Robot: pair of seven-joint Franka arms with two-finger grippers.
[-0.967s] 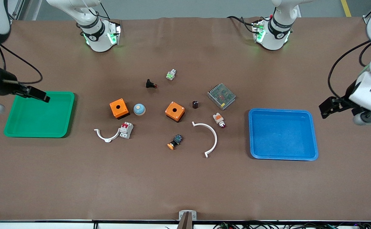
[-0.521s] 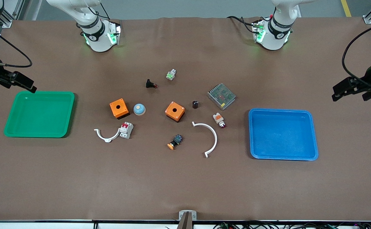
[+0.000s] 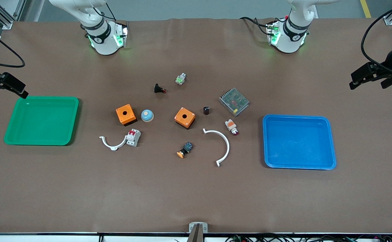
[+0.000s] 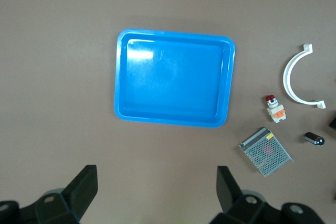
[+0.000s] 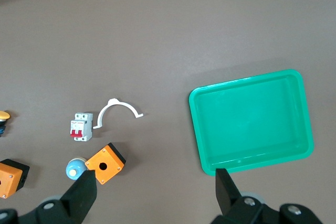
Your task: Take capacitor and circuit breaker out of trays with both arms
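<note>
A: Where are the parts?
B: In the front view the capacitor (image 3: 206,110) stands mid-frame beside an orange box (image 3: 184,117); the breaker (image 3: 133,137) touches a white clip (image 3: 112,143).
A: And the grippers?
B: The wrist views show them spread: left gripper (image 4: 156,192) above the blue tray (image 4: 122,77), right gripper (image 5: 156,195) by the green tray (image 5: 195,124).
</note>
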